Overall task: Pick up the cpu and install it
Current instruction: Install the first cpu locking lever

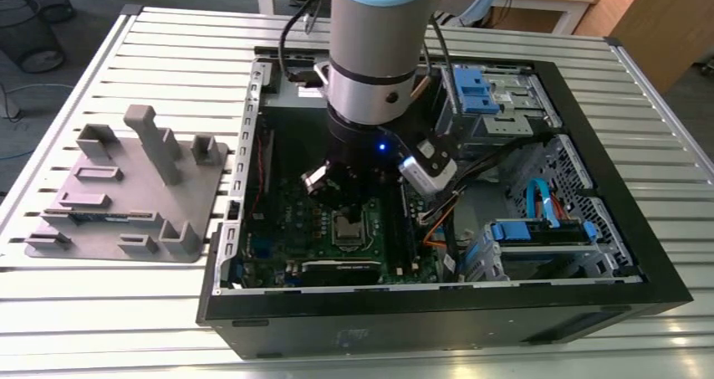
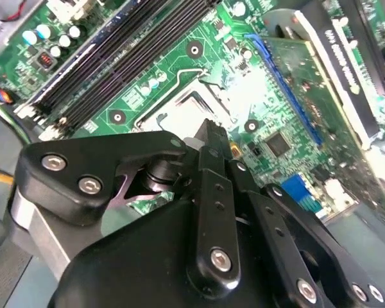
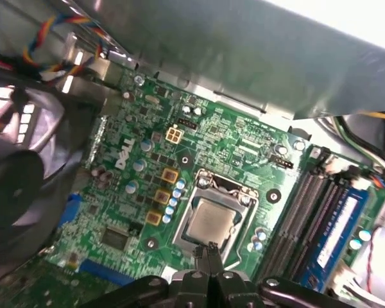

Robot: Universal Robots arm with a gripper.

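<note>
In the first wrist view the cpu [image 3: 211, 220], a flat square chip with a silver-grey top, lies inside the silver socket frame [image 3: 199, 192] on the green motherboard [image 3: 237, 141]. My gripper [image 3: 209, 249] hovers just over the edge of the socket, its two dark fingers pressed together with nothing between them. In the second wrist view the gripper [image 2: 209, 131] points down at the same socket frame [image 2: 155, 110], which is washed out by glare. In the exterior view the arm [image 1: 374, 78] reaches down into the open computer case, above the socket frame [image 1: 348, 228].
A grey moulded tray [image 1: 123, 195] with upright posts stands on the slatted table at the exterior view's left. The black case wall [image 1: 446, 312] rings the board. A fan [image 3: 19, 173], memory slots [image 3: 308, 212], cables [image 1: 436, 220] and blue drive bays [image 1: 474, 90] crowd the socket.
</note>
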